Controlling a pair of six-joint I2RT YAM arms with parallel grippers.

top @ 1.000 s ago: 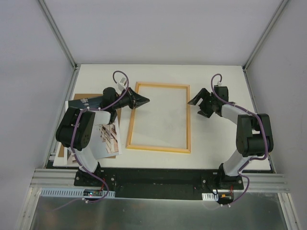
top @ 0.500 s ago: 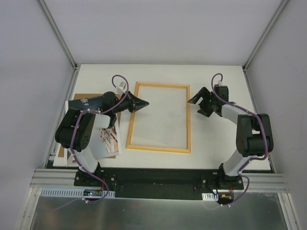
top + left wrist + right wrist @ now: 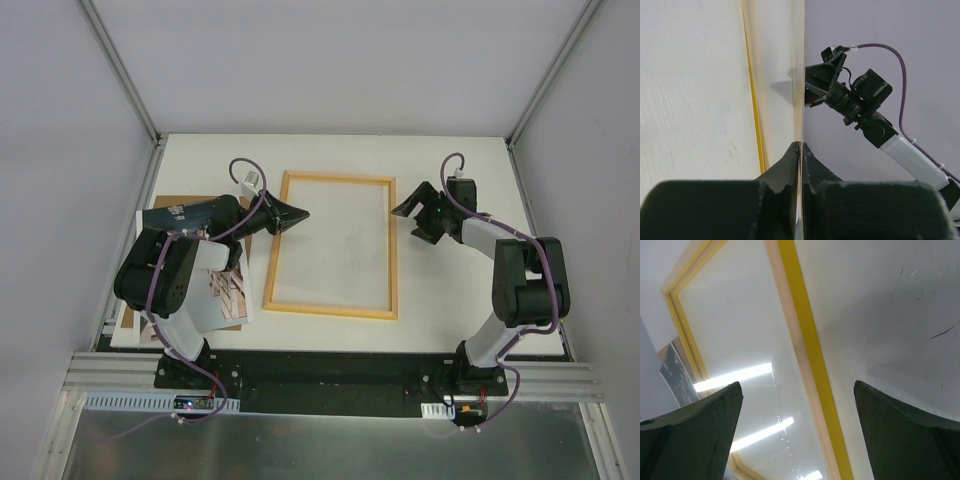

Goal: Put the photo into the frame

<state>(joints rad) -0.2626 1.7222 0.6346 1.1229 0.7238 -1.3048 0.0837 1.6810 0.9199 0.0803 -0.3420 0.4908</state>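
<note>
Large thin rectangular picture frame, yellow w/ pale wood, is lying flat mid white tabletop, long sides running away from the arm bases. Its glass is reflecting ceiling lights in the right wrist view.

L hand is clenched tight, fingers pressed together w/ no gap, and is reaching in from the left. Its tip is past the frame's left rail, above the area inside the frame, near the far corner. Can't tell from the pics whether it's gripping anything. In the left wrist view the shut fingers are lining up w/ the rail's edge, well above the tabletop.

R hand is released, fingers spread wide, hovering just beside the frame's right rail, upper part. In the right wrist view that yellow-and-wood rail is running between the two spread fingers; nothing is being held.

Rectangular paper print of a city street w/ white edges is lying at the left side of the tabletop, outside the frame, partly under the L arm. It's overlapping a plain brown backing board, which is showing behind it at the far left.
</note>
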